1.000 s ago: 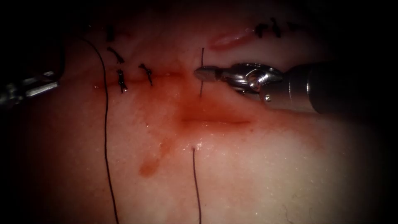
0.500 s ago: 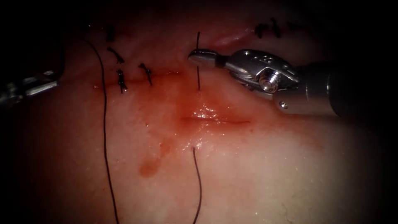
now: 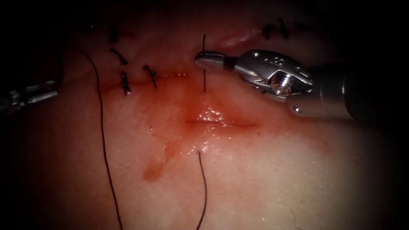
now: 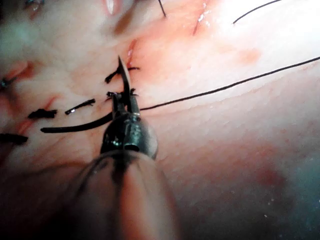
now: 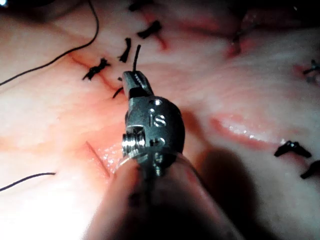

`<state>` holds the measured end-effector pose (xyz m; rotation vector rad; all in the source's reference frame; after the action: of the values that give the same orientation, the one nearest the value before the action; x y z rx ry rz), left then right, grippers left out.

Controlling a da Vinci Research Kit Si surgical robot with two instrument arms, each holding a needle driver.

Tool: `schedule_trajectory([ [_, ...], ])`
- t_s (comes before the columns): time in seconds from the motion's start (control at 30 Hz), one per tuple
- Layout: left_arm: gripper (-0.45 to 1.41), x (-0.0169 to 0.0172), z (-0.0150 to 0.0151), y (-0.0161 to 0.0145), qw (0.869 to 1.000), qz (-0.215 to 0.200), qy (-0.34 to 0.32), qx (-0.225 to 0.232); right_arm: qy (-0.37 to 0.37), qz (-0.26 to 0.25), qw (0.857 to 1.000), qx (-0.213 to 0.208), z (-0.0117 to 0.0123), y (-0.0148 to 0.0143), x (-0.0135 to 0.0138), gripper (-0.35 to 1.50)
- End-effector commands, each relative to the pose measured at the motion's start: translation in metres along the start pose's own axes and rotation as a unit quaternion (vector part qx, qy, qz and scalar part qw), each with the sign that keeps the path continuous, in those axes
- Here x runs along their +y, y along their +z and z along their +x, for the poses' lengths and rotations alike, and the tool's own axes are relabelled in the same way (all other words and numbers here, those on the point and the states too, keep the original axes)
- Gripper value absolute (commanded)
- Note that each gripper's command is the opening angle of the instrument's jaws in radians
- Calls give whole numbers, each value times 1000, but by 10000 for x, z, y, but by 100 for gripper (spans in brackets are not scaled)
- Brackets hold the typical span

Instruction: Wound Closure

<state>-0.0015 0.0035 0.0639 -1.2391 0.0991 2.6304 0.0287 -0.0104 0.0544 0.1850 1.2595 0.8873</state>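
Note:
My right tool (image 3: pixel 206 58) comes in from the right, its jaws shut on the short end of the thread (image 3: pixel 204 42) just beyond the open cut (image 3: pixel 221 124). This strand rises from the tissue on the far side of the cut; the right wrist view shows the jaws (image 5: pixel 136 80) clamped on it. A second strand (image 3: pixel 203 191) leaves the tissue on the near side. At the far left my left tool (image 3: pixel 44 91) is shut on the curved needle (image 4: pixel 124 80), which is out of the tissue with its point past the jaws (image 4: pixel 122 102). A long thread (image 3: pixel 102 127) trails from there.
Tied stitches (image 3: pixel 124 81) (image 3: pixel 150 74) close part of a separate cut, up and left of the open one, with more knots (image 3: pixel 275 30) at the far right. Red fluid (image 3: pixel 153 170) stains the tissue around and below the cut.
My right tool has lifted away from the cut toward the far side with the short thread end in its jaws. The long thread on the left has shifted slightly left.

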Motion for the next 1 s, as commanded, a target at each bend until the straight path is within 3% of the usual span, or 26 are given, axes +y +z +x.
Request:
schedule_trajectory([
  [0.03, -27, -2, -2, 9, 1000, -1, -1, 0, 0, 2, 1000, 4, 1, 12, -2, -35],
  [0.1, -15, -2, -5, 9, 1000, -3, -9, 0, 0, 4, 1000, 1, 1, 11, -5, -35],
  [0.13, 42, -3, -6, 9, 1000, 2, -29, -3, -3, 4, 1000, 1, 1, 12, -7, -35],
  [0.17, 66, -4, -7, 9, 999, 7, -35, -8, -20, 3, 1000, 4, 2, 13, -8, -35],
  [0.2, 103, -5, -9, 7, 999, 19, -44, -20, -27, -1, 1000, 12, 4, 16, -9, 14],
  [0.27, 121, -8, -12, 0, 997, 33, -55, -35, -28, -4, 999, 24, 7, 18, -8, 98],
  [0.3, 133, -11, -15, -12, 996, 40, -63, -45, 23, -1, 999, 27, 9, 19, -7, 136],
  [0.4, 138, -12, -17, -22, 996, 36, -61, -50, 35, 3, 999, 26, 9, 18, -5, 148],
  [0.6, 140, -3, -21, -55, 994, 14, -67, -82, 40, 40, 998, 29, 9, 5, -4, 148],
  [0.83, 140, 3, 0, -86, 994, 3, -58, -91, -63, 29, 996, 61, 29, -13, 6, 148],
  [1.0, 140, 4, 48, -98, 995, 68, -13, -69, -90, -20, 995, 48, 44, -34, 17, 148],
])
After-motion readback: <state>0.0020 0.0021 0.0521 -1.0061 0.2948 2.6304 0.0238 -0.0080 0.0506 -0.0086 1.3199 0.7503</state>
